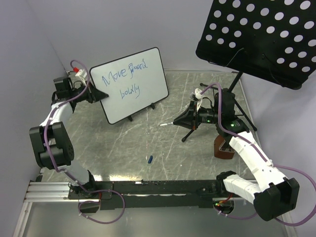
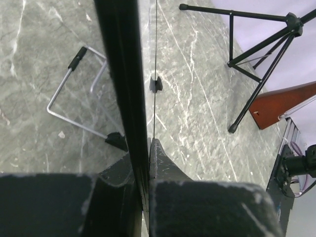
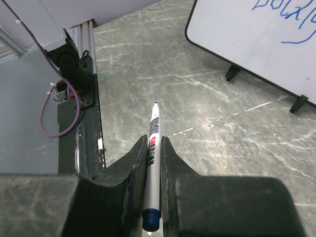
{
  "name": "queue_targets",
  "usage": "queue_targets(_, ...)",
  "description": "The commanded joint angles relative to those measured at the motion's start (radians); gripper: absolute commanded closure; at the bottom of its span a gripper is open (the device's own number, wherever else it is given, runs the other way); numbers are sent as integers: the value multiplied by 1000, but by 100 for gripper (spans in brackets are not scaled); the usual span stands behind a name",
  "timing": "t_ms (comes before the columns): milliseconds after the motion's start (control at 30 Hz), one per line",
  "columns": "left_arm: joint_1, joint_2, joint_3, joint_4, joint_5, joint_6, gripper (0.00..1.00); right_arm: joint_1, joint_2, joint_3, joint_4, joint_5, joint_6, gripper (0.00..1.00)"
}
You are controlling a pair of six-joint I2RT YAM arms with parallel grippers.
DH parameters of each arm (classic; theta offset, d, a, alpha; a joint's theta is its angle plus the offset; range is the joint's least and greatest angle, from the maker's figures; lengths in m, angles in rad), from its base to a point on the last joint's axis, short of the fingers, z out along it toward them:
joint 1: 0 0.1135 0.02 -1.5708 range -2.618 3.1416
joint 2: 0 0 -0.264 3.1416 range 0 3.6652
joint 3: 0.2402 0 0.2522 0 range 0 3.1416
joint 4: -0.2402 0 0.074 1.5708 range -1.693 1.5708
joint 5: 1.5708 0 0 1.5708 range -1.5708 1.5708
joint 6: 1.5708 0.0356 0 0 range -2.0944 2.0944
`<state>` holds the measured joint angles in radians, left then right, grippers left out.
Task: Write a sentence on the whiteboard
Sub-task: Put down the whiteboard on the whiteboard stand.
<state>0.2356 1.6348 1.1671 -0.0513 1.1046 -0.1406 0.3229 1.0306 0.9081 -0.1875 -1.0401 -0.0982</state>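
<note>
— Left tool [image 1: 101,95]?
— Clamped on left rim of flat white black-rimmed whiteboard [image 1: 148,96].
— Right tool [image 3: 154,142]?
— Right of whiteboard, pinching slim white marker [image 3: 156,121].
— Blue handwritten sentence [image 1: 123,76]?
— On whiteboard; second word unreadable.

A blue cap [image 1: 149,159] lies on the marbled table [image 1: 197,163].
</note>
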Motion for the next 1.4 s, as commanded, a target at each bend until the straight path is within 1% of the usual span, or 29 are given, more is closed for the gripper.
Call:
queue_targets(0, 24, -40, -55, 183, 54, 58, 99, 5, -23, 2, 26, -31, -12, 100)
queue_targets(67, 33, -20, -50, 166, 60, 73, 99, 7, -29, 0, 28, -31, -11, 100)
queue_targets(133, 37, 8, -50, 150, 61, 122, 99, 7, -32, 0, 29, -32, -11, 100)
queue_targets(267, 57, 34, -95, 229, 69, 118, 99, 5, -33, 0, 28, -35, -8, 100)
queue_targets(367, 73, 68, -87, 243, 72, 114, 99, 7, -33, -2, 29, -38, -6, 100)
queue_targets(433, 79, 98, -78, 228, 77, 124, 99, 5, -33, -2, 31, -38, -6, 100)
queue_targets(467, 79, 118, -70, 213, 77, 165, 99, 7, -32, 0, 30, -38, -6, 100)
queue_targets(533, 79, 140, -69, 174, 64, 188, 99, 7, -30, 0, 29, -37, -8, 100)
queue_targets(633, 83, 172, -86, 176, 51, 205, 99, 5, -30, 0, 30, -38, -6, 100)
queue_targets(700, 88, 184, -90, 218, 61, 153, 99, 5, -30, -3, 36, -40, -5, 100)
queue_targets(767, 94, 178, -60, 272, 100, 63, 99, 7, -30, -3, 34, -40, -3, 100)
queue_targets(800, 93, 174, -47, 281, 109, 44, 99, 7, -26, -3, 33, -41, -3, 100)
queue_targets(867, 93, 165, 12, 254, 117, 38, 99, 8, -23, -2, 31, -41, -8, 100)
queue_targets(900, 93, 166, 38, 216, 115, 56, 99, 8, -21, -2, 28, -41, -8, 100)
queue_targets(933, 91, 168, 93, 133, 116, 81, 99, 8, -20, -2, 28, -40, -9, 100)
queue_targets(967, 93, 172, 120, 84, 106, 129, 99, 8, -21, 0, 29, -40, -9, 100)
queue_targets(1000, 93, 175, 141, 55, 101, 177, 99, 7, -21, -2, 29, -40, -9, 100)
queue_targets(1033, 94, 180, 167, 24, 98, 191, 99, 8, -21, -2, 31, -41, -9, 100)
queue_targets(1133, 96, 204, 181, 39, 89, 184, 99, 8, -20, -3, 31, -43, -6, 100)
queue_targets(1367, 96, 309, 272, -74, 78, 285, 99, 10, -17, -5, 33, -47, -5, 100)
